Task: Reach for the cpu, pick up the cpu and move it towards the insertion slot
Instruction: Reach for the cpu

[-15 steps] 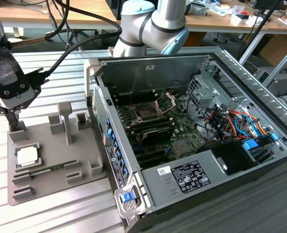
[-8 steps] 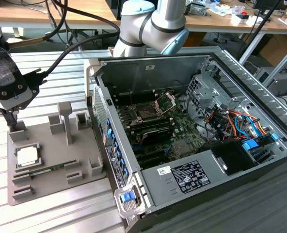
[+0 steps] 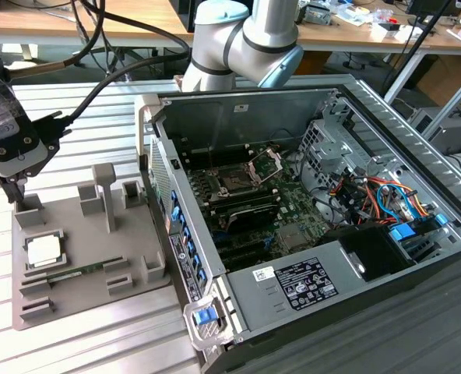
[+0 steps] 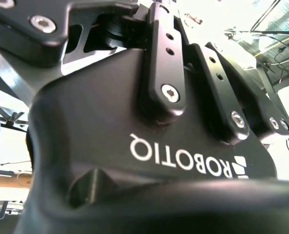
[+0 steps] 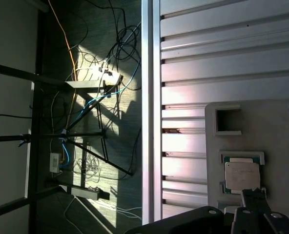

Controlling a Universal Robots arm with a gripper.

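The step in hand is the reach. In the exterior view the gripper hangs over the far corner of the grey tray. The cpu lies flat in its recess at about five o'clock from the gripper, near it but apart. The gripper is clenched; it carries nothing, since the chip sits in the tray. The first wrist view shows the cpu lying square in its seat on the tray.

A green memory stick lies just beside the chip at its five o'clock, and an upright post stands at its two o'clock. The insertion slot is well apart, also about two o'clock from the chip, on the motherboard inside the open computer case.

To reach well, I judge, the gripper should come straight down, centred over the chip and squared to two opposite edges (it is thin, so there is little side to catch). It should keep off the recess walls and the memory stick. A skewed approach could tip the chip or wedge it.
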